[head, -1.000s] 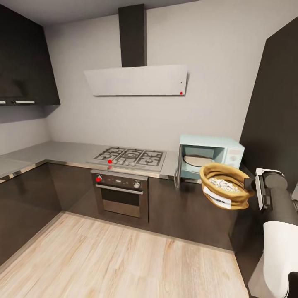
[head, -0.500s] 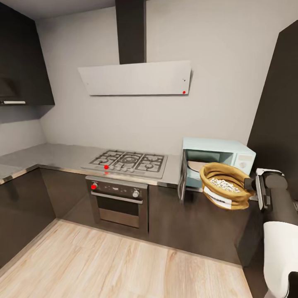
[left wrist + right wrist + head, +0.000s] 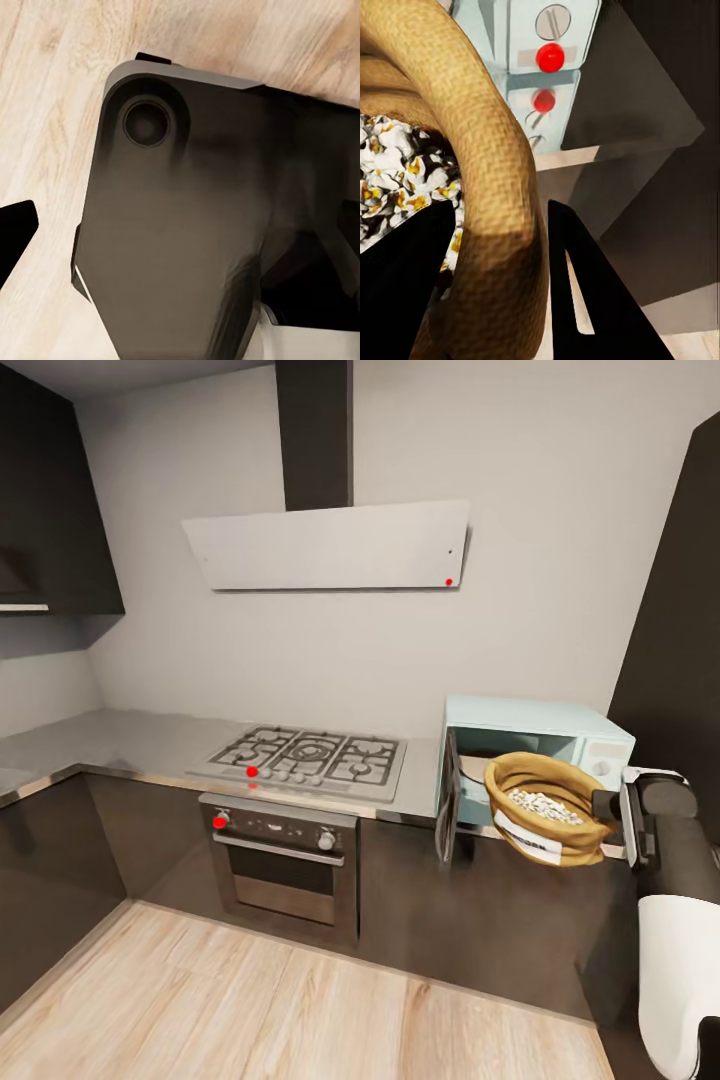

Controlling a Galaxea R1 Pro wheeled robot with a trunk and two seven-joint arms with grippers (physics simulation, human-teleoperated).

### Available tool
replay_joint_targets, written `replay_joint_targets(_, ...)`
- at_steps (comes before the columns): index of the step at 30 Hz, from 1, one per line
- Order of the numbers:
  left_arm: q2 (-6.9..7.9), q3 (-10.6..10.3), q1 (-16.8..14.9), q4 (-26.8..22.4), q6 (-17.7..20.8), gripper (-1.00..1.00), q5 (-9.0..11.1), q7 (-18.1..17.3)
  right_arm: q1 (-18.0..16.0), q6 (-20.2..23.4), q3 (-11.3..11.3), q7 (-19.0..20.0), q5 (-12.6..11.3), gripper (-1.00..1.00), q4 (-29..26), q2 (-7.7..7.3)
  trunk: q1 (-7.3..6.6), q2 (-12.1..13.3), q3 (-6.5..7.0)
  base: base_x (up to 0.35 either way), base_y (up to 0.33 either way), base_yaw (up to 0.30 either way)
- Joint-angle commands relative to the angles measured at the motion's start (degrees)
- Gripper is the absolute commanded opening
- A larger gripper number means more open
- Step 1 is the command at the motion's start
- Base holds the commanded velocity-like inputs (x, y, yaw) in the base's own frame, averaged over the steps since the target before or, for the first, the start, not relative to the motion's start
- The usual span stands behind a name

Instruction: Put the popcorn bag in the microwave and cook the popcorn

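Between right gripper (image 3: pixel 499 277) fingers, seemingly pinched, popcorn bag (image 3: pixel 545 808) rim.

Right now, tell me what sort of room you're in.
A home kitchen, simulated: a gas cooktop sits over a built-in oven beneath an extractor hood, and an open microwave stands on the grey countertop over dark cabinets.

Even, soft, rendered light with some shadows
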Motion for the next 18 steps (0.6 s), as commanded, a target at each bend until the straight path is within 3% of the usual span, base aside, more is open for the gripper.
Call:
replay_joint_targets(1, -0.02, 0.2, 0.0, -0.1, -0.1, 1.0, 0.2, 0.0, 0.0, 0.2, 0.0, 0.1, 0.0, -1.0, -0.6, -0.87, 0.01, 0.0, -0.06, 0.0, 0.0, 0.0)
replay_joint_targets(11, -0.02, 0.2, 0.0, -0.1, -0.1, 1.0, 0.2, 0.0, -1.4, 0.2, 0.1, -0.1, -0.1, -1.0, -0.6, -3.18, 0.01, 0.0, -0.06, 0.0, 0.0, 0.0)
replay_joint_targets(15, -0.03, 0.2, 0.0, -0.1, -0.1, 1.0, 0.3, 0.0, -3.1, 0.2, 4.4, -0.3, -0.1, -1.0, 0.0, -3.24, 0.01, 0.0, -0.06, 0.0, 0.0, 0.0)
replay_joint_targets(18, -0.05, 0.2, 0.0, -0.1, -0.1, 1.0, 0.3, 0.0, -3.5, 0.2, 5.3, -0.3, 0.0, -1.0, 2.2, -3.29, 0.01, 0.0, -0.06, 0.0, 0.0, 0.0)
